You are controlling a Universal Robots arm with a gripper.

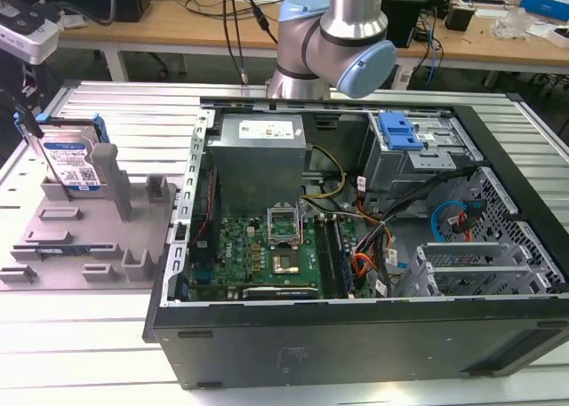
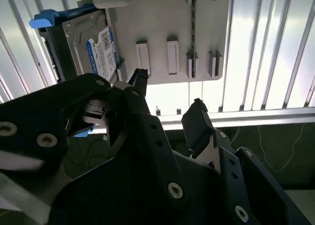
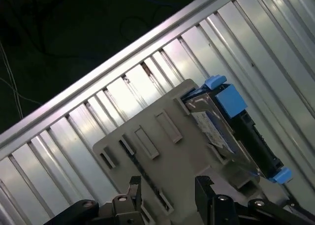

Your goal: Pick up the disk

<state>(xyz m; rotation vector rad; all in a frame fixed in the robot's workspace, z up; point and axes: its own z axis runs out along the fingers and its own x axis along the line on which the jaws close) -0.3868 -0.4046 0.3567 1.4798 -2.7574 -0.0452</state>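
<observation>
I have the fingers (image 2: 197,121), spread and empty, facing the fixture (image 1: 89,237), where the disk (image 1: 73,162) stands upright at a corner, not yet grasped.

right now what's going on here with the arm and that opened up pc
A robot arm rises at the far side of an open computer case on a ribbed metal table. The disk sits upright on edge in a grey fixture at the exterior view's left, untouched. In the second wrist view the gripper hangs above the fixture, open and empty, with the disk off to one side.
</observation>
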